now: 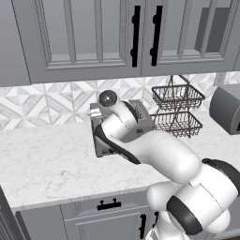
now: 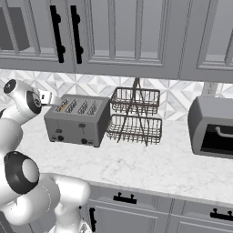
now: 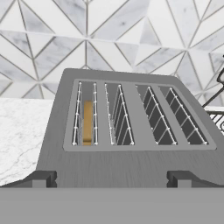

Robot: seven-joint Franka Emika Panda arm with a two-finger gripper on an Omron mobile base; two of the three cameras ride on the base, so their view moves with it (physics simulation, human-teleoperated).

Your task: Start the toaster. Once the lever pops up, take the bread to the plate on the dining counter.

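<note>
So the toaster (image 2: 78,120) sits on the marble tabletop (image 2: 150,170) against the tiled wall, long side running along the wall, levers and knobs facing out toward the robot. The bread (image 3: 87,123) is down in the far left slot as the hand camera sees it, standing on edge, its thin top edge running front to back along the slot. The gripper (image 3: 111,179) hangs just above the toaster's front edge with its jaws spread wide, nothing between them, and the bread is ahead of it and off to the left. A two-tier wire basket (image 2: 135,116) is just right of the toaster, and a toaster oven (image 2: 213,127) is further right. No readable writing anywhere.
</note>
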